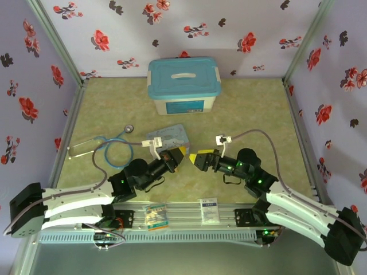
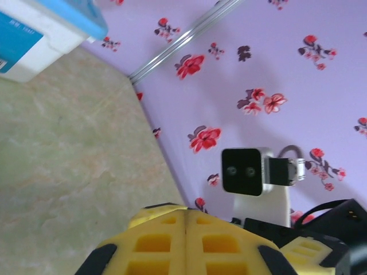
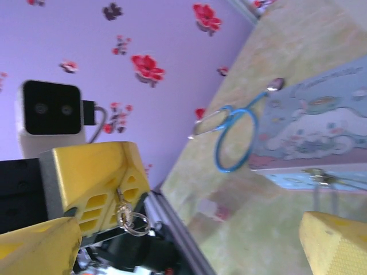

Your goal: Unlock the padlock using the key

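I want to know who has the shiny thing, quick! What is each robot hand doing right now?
Left gripper: fingers closed, pinching a small shiny ringed piece; what exactly, cannot tell.
Right gripper: fingers open, holding nothing.

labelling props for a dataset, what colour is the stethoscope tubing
Blue. The stethoscope tubing shows best in the right wrist view, looped on the table.

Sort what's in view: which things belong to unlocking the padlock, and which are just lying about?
Job: small silvery rings dangling from the shut left gripper, likely the key's; open right gripper; flat pale-blue cartoon tin.
Lying about: blue-lidded white plastic box, blue-tubed stethoscope.
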Robot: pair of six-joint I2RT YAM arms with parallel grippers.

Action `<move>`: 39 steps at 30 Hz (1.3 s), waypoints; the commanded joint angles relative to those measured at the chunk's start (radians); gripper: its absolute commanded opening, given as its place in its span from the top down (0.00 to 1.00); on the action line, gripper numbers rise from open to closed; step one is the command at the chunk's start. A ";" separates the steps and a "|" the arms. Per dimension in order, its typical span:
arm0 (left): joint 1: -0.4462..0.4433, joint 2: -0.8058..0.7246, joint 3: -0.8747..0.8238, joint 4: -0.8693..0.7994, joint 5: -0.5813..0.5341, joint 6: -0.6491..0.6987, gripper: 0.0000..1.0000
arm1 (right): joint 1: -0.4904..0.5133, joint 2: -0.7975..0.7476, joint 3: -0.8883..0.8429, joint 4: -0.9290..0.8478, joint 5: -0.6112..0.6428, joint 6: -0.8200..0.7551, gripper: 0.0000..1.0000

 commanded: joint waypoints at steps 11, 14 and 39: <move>0.005 0.010 0.013 0.106 0.010 0.033 1.00 | 0.050 0.268 -0.006 0.637 -0.171 0.194 0.25; 0.005 0.013 0.011 0.110 0.006 0.030 1.00 | 0.051 0.281 -0.018 0.674 -0.164 0.205 0.37; 0.006 0.044 0.009 0.170 -0.015 0.012 1.00 | 0.061 0.249 -0.059 0.625 -0.156 0.170 0.71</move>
